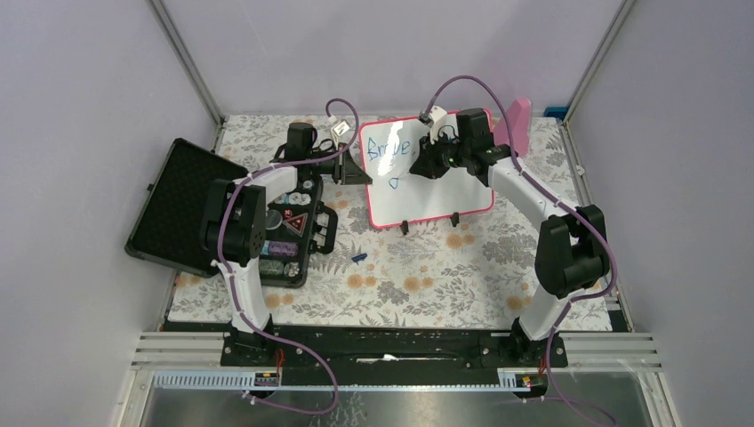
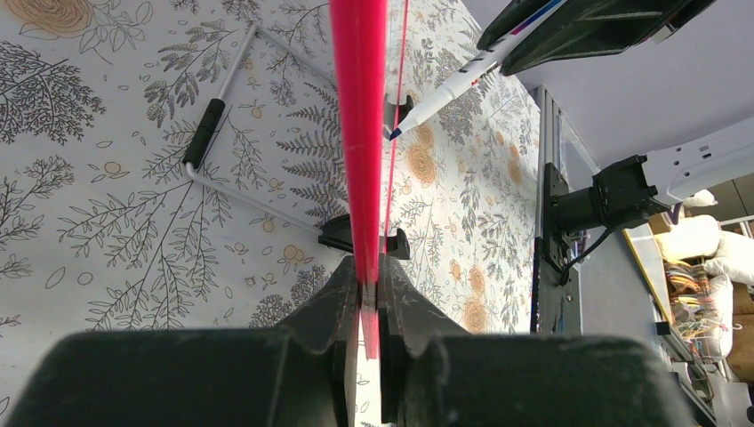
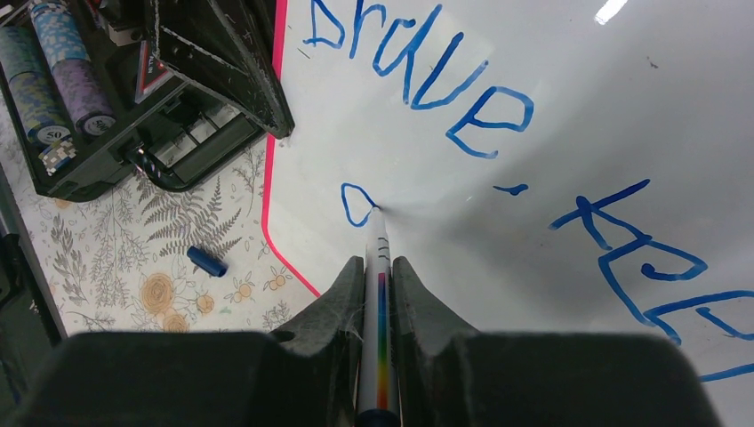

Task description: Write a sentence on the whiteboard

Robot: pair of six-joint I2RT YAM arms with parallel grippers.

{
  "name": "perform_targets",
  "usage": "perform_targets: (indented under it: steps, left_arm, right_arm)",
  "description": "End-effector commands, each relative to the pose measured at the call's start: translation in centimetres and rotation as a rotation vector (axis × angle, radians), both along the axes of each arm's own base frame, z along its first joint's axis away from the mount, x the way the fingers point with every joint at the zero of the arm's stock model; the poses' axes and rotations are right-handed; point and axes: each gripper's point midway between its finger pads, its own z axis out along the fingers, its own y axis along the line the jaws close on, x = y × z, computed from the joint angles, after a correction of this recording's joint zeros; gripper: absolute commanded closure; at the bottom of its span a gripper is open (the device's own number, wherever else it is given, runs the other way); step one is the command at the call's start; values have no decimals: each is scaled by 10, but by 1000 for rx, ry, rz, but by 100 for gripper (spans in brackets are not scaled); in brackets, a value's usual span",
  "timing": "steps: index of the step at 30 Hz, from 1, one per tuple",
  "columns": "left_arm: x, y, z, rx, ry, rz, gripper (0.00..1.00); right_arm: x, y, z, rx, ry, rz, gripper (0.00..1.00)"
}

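Note:
The whiteboard [image 1: 431,203] stands upright on its two black feet at the back middle of the table. My left gripper [image 1: 359,171] is shut on its left edge, the red-pink frame [image 2: 360,133] pinched between the fingertips of that gripper [image 2: 370,269]. My right gripper [image 3: 378,263] is shut on a white marker [image 3: 379,276] with a rainbow stripe. The marker's tip touches the board beside a small blue loop [image 3: 357,205]. The sentence [image 3: 418,71] reads "Brave," in blue, with "kee" [image 3: 640,258] further right. In the top view my right gripper [image 1: 429,165] hides part of the lettering [image 1: 389,145].
An open black case [image 1: 178,209] with poker chips [image 1: 284,247] lies at the left. The marker's blue cap [image 1: 359,258] rests on the floral cloth in front of the board. A pink paddle-shaped object [image 1: 518,124] stands behind the board's right corner.

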Motion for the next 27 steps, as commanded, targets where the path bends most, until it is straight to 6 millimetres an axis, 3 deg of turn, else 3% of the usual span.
perform_targets:
  steps: [1,19,27]
  left_arm:
    - [3,0,20,-29,-80,-30,100]
    - [3,0,19,-27,-79,-29,100]
    - [3,0,19,-27,-78,-28,100]
  right_arm:
    - [3,-7,4,-15,-47,-8,100]
    - [-20,-6,-14,-7,15,37,100]
    - [-29,5,-21,-7,28,64,100]
